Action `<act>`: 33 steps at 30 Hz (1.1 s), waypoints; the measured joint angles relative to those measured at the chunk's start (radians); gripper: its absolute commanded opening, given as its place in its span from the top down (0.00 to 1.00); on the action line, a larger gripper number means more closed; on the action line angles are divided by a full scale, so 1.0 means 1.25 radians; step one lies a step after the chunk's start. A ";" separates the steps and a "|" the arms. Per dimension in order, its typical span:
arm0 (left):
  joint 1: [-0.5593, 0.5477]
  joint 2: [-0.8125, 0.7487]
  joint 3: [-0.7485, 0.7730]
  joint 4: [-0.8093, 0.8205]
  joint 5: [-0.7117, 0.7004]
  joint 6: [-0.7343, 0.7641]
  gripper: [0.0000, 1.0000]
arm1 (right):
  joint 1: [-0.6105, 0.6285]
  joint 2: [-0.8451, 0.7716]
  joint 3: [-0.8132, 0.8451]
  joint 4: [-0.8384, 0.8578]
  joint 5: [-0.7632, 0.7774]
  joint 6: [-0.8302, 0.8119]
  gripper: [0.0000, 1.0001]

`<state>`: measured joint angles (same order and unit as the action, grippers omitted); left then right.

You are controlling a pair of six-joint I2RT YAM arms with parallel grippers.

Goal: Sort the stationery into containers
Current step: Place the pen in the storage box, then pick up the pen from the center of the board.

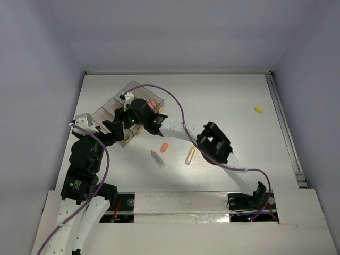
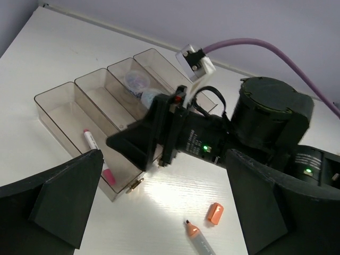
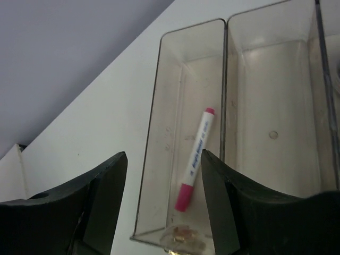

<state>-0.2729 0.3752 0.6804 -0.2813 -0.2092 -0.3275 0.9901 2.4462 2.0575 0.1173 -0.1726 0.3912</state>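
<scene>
Pen (image 3: 194, 159), pink-capped, is lying in the end compartment of the containers (image 3: 178, 95); probably light, stiff, slick, best taken mid-barrel. Right pincer (image 3: 163, 154) is hovering above, jaws apart, empty; left pincer (image 2: 164, 154) likewise apart.

The top view looks down from high behind the near edge over the whole white counter (image 1: 228, 101). The left wrist view slants from near across the row of clear brownish plastic compartments (image 2: 58, 101). The right wrist view looks steeply down from closer, sharing the white pink-tipped pen (image 2: 95, 154) in the end compartment.
</scene>
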 measured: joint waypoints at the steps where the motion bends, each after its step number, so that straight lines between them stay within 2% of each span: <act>1: 0.000 0.000 0.000 0.000 0.001 0.000 0.01 | 0.000 -0.018 -0.029 0.008 0.008 -0.009 0.36; 7: 0.000 0.000 0.000 0.000 0.016 0.001 0.01 | -0.034 -0.233 -0.320 0.026 -0.005 -0.100 0.36; 11: 0.000 0.000 0.000 0.001 0.027 0.001 0.01 | -0.137 -0.379 -0.441 -0.012 -0.097 -0.205 0.34; 15: 0.000 0.000 0.000 0.001 0.036 0.003 0.01 | -0.261 -0.415 -0.412 -0.127 -0.151 -0.338 0.31; 18: 0.000 0.000 0.000 0.001 0.040 0.003 0.01 | -0.309 -0.360 -0.327 -0.252 -0.155 -0.430 0.30; 21: 0.000 0.000 0.000 0.002 0.042 0.004 0.01 | -0.316 -0.275 -0.257 -0.352 -0.155 -0.502 0.28; 25: 0.000 0.000 0.000 0.004 0.048 0.004 0.01 | -0.316 -0.200 -0.245 -0.453 -0.156 -0.559 0.26; 33: 0.000 0.000 0.000 0.006 0.057 0.006 0.01 | -0.316 -0.153 -0.169 -0.526 -0.171 -0.593 0.25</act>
<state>-0.2729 0.3756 0.6804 -0.2737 -0.1379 -0.3195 0.5949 2.2555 1.8465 -0.5400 -0.3866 -0.3504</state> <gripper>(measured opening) 0.989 0.746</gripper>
